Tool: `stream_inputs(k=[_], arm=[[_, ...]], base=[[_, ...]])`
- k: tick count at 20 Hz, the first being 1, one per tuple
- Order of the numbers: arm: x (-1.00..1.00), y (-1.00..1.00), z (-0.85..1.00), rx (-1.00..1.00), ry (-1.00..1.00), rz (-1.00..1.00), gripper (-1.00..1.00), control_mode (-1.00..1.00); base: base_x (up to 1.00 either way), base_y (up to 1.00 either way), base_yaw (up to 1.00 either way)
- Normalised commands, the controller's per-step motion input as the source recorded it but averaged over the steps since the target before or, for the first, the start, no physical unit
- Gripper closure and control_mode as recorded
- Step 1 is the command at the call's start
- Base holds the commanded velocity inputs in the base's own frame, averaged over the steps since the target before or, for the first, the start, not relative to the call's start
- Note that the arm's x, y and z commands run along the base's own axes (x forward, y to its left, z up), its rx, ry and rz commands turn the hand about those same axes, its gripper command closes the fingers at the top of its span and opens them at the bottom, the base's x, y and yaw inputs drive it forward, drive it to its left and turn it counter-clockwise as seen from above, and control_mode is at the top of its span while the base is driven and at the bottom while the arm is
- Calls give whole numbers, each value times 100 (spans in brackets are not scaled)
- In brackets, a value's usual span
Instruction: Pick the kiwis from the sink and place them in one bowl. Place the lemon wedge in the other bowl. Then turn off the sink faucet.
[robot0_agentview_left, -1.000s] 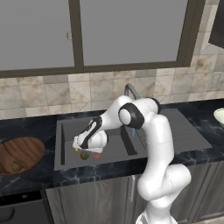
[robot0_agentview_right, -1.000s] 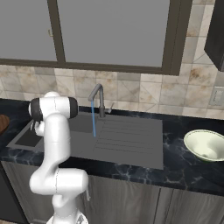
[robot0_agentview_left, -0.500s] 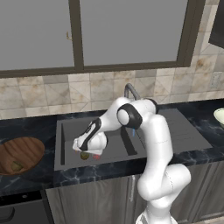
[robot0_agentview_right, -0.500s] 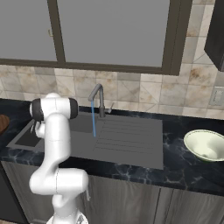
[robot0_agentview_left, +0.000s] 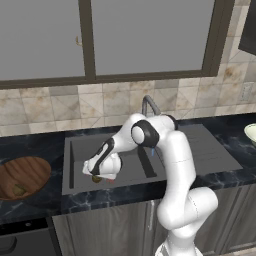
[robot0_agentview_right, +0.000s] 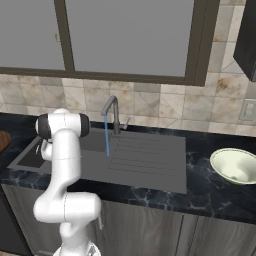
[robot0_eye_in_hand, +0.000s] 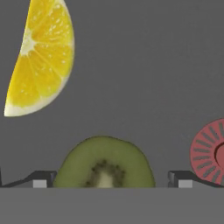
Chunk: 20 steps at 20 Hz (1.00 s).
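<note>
Tool (robot0_eye_in_hand: 108, 181) spread wide, low in dark grey sink basin (robot0_agentview_left: 130, 172) — fingertips (robot0_eye_in_hand: 40, 179) straddle cut green kiwi (robot0_eye_in_hand: 105, 165), ready to close. Yellow lemon wedge (robot0_eye_in_hand: 41, 57) beyond; brown wooden bowl (robot0_agentview_left: 30, 172) at bench's left end awaits.

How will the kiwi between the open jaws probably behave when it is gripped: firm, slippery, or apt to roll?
The kiwi shows a cut green face with seeds, so it is probably soft and could squash under a hard squeeze. Water runs from the faucet into the sink, so its skin may be wet and slippery. Its rounded outline suggests it might roll if nudged.
</note>
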Motion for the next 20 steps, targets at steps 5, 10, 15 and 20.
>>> stream_inputs(k=[5,10,15,20], arm=[[10,3,-29,0,0,0,-100,-100],[0,8,-23,0,0,0,100,-100],[0,0,0,0,0,0,100,-100],[-4,-5,31,0,0,0,100,-100]], base=[[0,0,0],[0,0,0],[0,0,0],[0,0,0]])
